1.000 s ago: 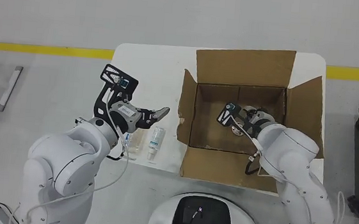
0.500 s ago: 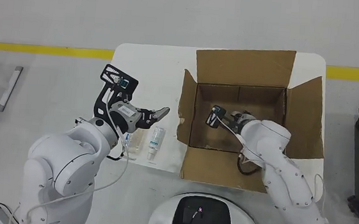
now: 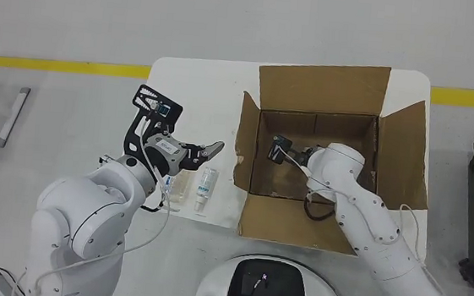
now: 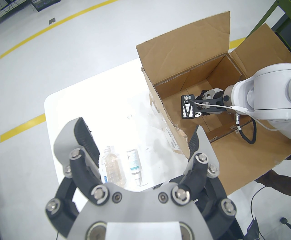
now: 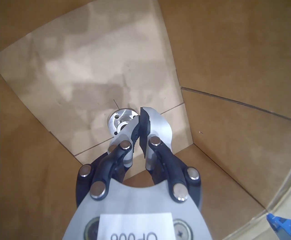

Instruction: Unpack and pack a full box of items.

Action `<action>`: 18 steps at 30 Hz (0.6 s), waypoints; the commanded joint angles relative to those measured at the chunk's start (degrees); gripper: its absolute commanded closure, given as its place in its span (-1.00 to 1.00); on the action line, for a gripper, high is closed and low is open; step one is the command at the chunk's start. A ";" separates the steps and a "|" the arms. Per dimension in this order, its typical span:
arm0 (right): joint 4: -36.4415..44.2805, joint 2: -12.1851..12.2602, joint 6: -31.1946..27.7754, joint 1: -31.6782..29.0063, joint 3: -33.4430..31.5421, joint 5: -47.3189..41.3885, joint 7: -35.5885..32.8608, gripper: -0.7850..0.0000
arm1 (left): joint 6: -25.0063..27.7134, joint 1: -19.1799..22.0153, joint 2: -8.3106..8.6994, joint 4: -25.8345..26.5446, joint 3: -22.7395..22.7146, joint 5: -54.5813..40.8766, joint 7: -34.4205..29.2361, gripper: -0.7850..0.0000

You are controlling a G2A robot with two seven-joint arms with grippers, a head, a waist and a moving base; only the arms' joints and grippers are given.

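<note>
Left of the box (image 3: 246,145), the left pincer (image 4: 138,129) hangs over the table (image 3: 200,85) with its jaws spread wide and nothing between them. Under it, also left of the box and just outside its left wall, two unpacked items lie side by side on the table: a clear bottle (image 4: 114,167) and, nearer the box, a slim white bottle (image 4: 133,161). Neither the left arm nor the bottles have shifted over the last second.

The box stands with all four flaps folded out. What can be seen of its floor is bare cardboard, save for a silver metal disc.

Inside the box, the right pincer (image 5: 139,114) is clenched, pads almost meeting. The silver metal disc (image 5: 119,122) lies just beyond its tips, not held, and is partly hidden behind one finger. Within the last second the right arm has edged a little left inside the box, toward its left wall, the side facing the bottles.

Reading: the disc is probably the next item for the right pincer to grasp.
</note>
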State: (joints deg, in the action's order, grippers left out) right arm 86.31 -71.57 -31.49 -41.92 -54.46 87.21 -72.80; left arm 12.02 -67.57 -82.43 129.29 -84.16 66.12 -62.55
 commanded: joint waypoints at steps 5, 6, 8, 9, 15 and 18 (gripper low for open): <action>2.18 1.84 0.38 -0.48 1.54 -1.72 -0.38 0.44 | 0.00 0.00 0.00 0.00 0.00 0.00 0.00 -1.00; 2.28 2.14 0.71 -0.58 1.50 -2.21 -0.70 0.46 | 0.00 0.00 0.00 0.00 0.00 0.00 0.00 -1.00; 2.52 2.71 1.13 -0.70 1.56 -3.11 -1.13 0.42 | 0.00 0.00 0.00 0.00 0.00 0.00 0.00 -1.00; 2.60 2.98 1.25 -0.72 1.64 -3.50 -1.25 0.40 | 0.00 0.00 0.00 0.00 0.00 0.00 0.00 -1.00; 2.52 4.35 2.62 -0.41 3.04 -4.92 -2.61 0.38 | 0.00 0.00 0.00 0.00 0.00 0.00 0.00 -1.00; 2.13 4.72 3.04 0.11 3.90 -5.43 -3.03 0.35 | 0.00 0.00 0.00 0.00 0.00 0.00 0.00 -1.00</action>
State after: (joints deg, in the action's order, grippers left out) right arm 88.54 -66.93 -28.54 -41.94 -50.76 81.90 -75.74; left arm 12.02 -67.57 -82.43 129.29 -84.16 66.12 -62.55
